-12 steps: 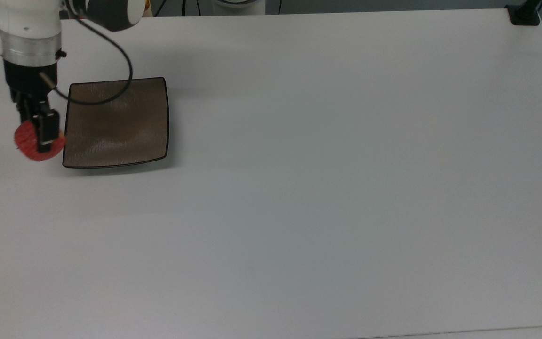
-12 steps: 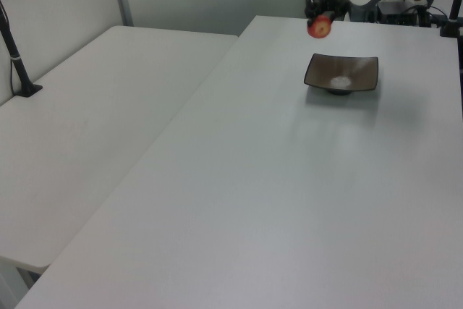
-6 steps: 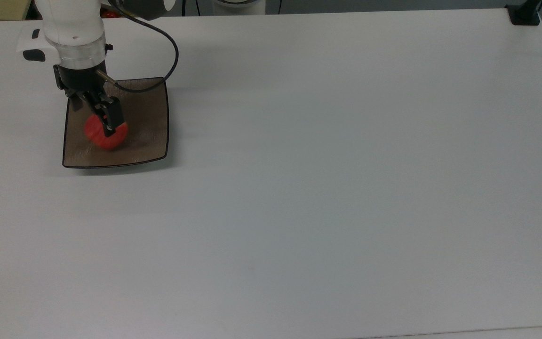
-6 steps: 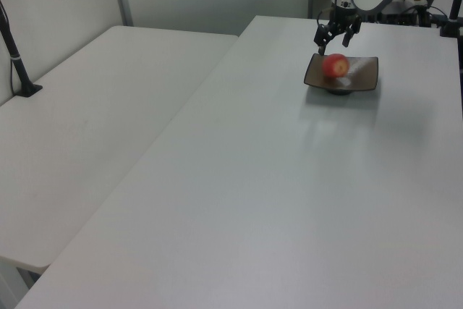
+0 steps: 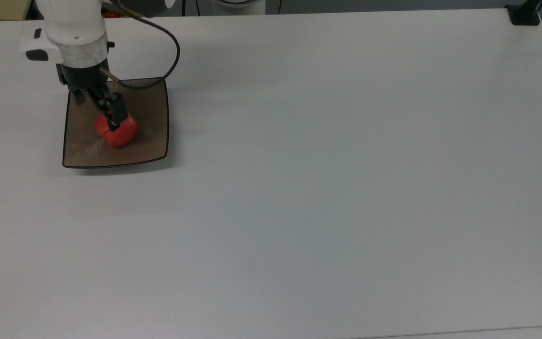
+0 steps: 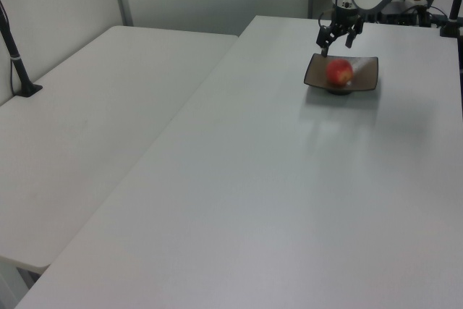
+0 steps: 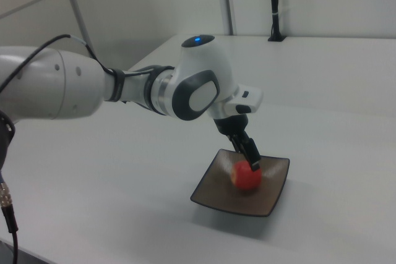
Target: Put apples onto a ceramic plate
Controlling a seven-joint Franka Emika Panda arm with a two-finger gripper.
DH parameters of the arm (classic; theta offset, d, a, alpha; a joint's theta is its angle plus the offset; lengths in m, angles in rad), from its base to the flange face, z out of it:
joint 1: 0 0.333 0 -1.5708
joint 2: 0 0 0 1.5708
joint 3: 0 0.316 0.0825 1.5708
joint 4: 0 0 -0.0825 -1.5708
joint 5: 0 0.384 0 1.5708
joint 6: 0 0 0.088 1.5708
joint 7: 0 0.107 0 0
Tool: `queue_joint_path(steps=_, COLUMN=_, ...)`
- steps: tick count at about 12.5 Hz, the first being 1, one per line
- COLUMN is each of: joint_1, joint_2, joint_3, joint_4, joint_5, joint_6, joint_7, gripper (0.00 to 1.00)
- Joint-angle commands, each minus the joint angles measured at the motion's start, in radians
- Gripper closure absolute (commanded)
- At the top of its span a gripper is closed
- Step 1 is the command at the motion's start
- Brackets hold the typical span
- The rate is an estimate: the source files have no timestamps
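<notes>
Release step — my claw (image 6: 338, 36) hangs spread just above the apple (image 6: 339, 72), which rests below it on the ceramic plate (image 6: 365, 77), near centre. Next move, I judge: lift straight up — no nudging the fruit.

Red apple (image 5: 119, 133); glossy brown plate (image 5: 83, 146), seemingly dark-rimmed; white table (image 5: 327, 188).

White table (image 5: 327, 188), second table (image 6: 94, 106) on the left view's left
</notes>
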Motion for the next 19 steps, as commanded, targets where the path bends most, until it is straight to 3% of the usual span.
queue_joint_path(steps=1, joint_1=0.007, joint_2=-0.109, joint_3=0.017, joint_4=-0.017, joint_5=-0.002, joint_6=-0.219, joint_7=-0.138, gripper=0.0)
queue_joint_path(steps=3, joint_1=0.052, joint_2=-0.167, joint_3=0.023, joint_4=-0.018, joint_5=0.001, joint_6=-0.362, joint_7=-0.259, gripper=0.0)
queue_joint_path(steps=6, joint_1=0.135, joint_2=-0.229, joint_3=0.023, joint_4=-0.027, joint_5=0.004, joint_6=-0.387, joint_7=-0.335, gripper=0.0)
queue_joint_path(steps=8, joint_1=0.19, joint_2=-0.243, joint_3=0.027, joint_4=-0.027, joint_5=0.012, joint_6=-0.387, joint_7=-0.335, gripper=0.0)
queue_joint_path(steps=11, joint_1=0.214, joint_2=-0.269, joint_3=0.069, joint_4=-0.026, joint_5=0.104, joint_6=-0.387, joint_7=-0.329, gripper=0.0)
queue_joint_path(steps=14, joint_1=0.261, joint_2=-0.27, joint_3=0.073, joint_4=-0.027, joint_5=0.147, joint_6=-0.389, joint_7=-0.32, gripper=0.0)
queue_joint_path(steps=19, joint_1=0.283, joint_2=-0.27, joint_3=0.072, joint_4=-0.029, joint_5=0.155, joint_6=-0.396, joint_7=-0.321, gripper=0.0)
